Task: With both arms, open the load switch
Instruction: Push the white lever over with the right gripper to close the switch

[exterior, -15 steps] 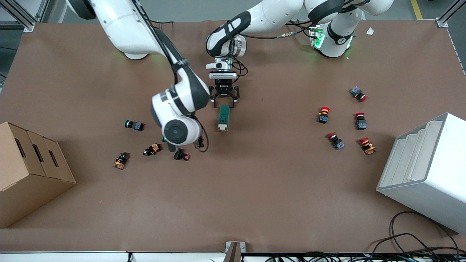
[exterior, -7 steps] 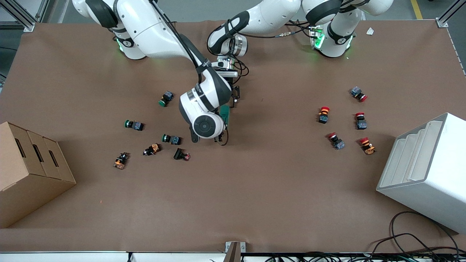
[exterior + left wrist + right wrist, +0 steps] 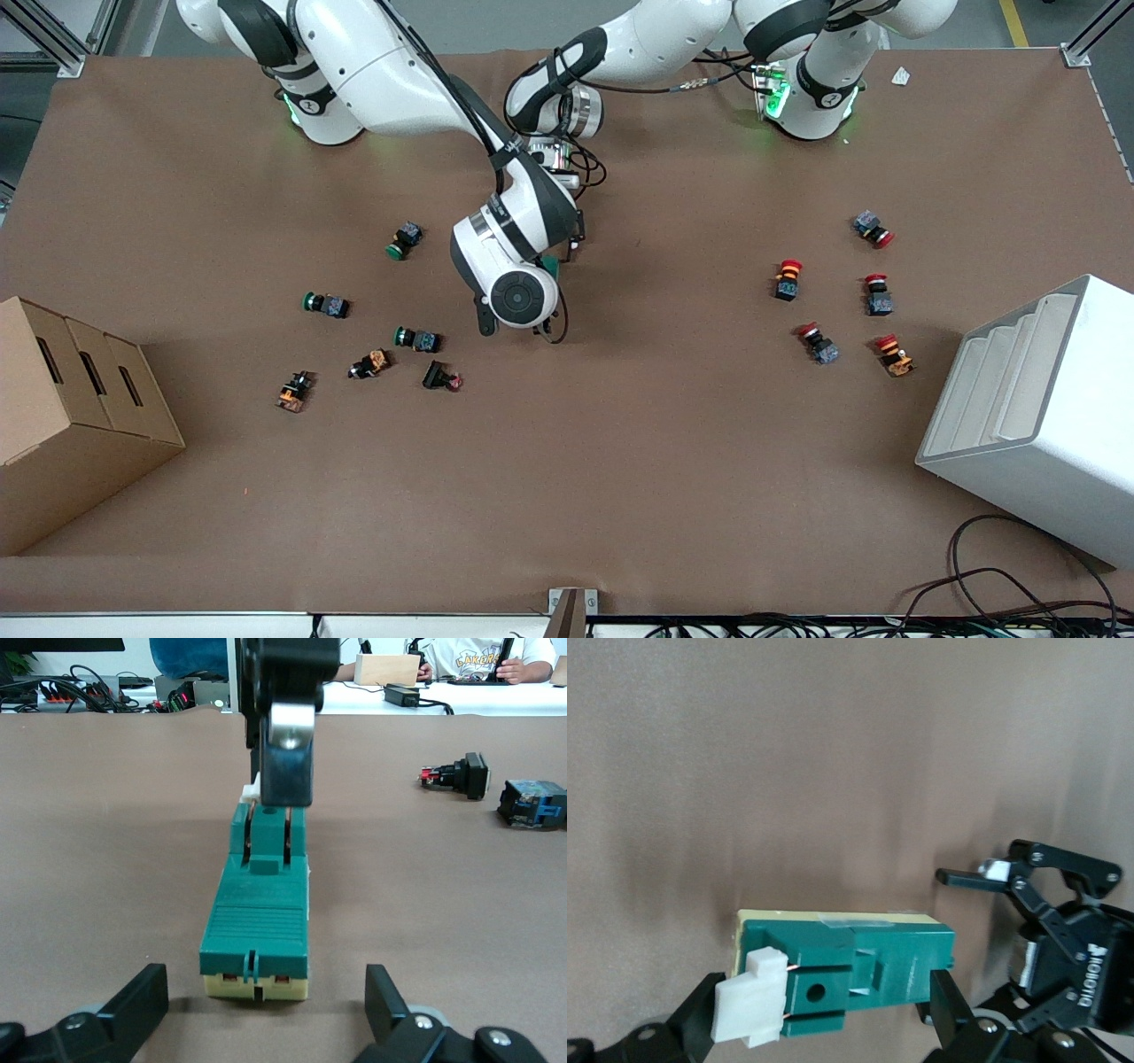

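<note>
Your load switch (image 3: 258,921) lies mid-worktop (image 3: 620,461), mostly hidden in the front view under the right arm's wrist (image 3: 518,283). Right end effector (image 3: 824,1014), spread, straddles its white-lever end, having swung in from over the green and orange push-buttons (image 3: 416,338). Left end effector (image 3: 266,1014), spread, flanks the other end. No legible writing on the switch.
</note>
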You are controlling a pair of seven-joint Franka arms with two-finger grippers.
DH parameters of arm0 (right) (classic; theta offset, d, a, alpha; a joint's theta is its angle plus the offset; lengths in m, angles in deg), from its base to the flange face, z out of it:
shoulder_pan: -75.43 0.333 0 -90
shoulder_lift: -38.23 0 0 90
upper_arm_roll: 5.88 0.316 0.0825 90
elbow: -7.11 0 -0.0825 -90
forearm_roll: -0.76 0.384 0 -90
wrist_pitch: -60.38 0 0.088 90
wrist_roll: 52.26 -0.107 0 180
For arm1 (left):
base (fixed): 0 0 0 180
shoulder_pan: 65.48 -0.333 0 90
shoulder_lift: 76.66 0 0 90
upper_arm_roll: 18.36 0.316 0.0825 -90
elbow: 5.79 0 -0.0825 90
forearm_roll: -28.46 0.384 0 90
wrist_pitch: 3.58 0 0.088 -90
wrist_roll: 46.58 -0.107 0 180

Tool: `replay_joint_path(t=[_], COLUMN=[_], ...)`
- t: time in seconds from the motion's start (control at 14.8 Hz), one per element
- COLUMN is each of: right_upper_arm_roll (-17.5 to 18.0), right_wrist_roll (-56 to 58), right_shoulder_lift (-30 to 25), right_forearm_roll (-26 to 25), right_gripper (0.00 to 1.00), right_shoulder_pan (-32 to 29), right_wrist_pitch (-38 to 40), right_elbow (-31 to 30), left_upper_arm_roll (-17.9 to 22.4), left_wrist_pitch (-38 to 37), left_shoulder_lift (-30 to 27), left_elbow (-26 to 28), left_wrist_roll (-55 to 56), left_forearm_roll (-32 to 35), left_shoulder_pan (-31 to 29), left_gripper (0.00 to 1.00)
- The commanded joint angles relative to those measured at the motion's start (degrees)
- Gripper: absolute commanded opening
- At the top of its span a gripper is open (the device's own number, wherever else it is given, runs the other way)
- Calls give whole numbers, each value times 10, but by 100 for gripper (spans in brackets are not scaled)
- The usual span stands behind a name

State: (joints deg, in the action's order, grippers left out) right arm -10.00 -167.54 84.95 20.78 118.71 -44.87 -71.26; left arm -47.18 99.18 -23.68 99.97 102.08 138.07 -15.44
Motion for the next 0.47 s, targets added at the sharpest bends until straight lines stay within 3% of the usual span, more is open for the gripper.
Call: replay_joint_path(t=[0.0, 0.4], right_upper_arm_roll=[6, 10], right_wrist_roll=[-8, -8], right_shoulder_lift=[-2, -15], right_forearm_roll=[11, 24], right_gripper=[100, 100], right_shoulder_pan=[-7, 0], right_wrist_pitch=[60, 123], right_elbow=[33, 36], left_upper_arm_roll=[10, 11], left_wrist_pitch=[10, 10], left_shoulder_lift=[22, 22], left_elbow=[1, 1], left_wrist_roll=[25, 25], left_forearm_roll=[2, 1], left_shoulder_pan=[-1, -1], left_gripper=[99, 99])
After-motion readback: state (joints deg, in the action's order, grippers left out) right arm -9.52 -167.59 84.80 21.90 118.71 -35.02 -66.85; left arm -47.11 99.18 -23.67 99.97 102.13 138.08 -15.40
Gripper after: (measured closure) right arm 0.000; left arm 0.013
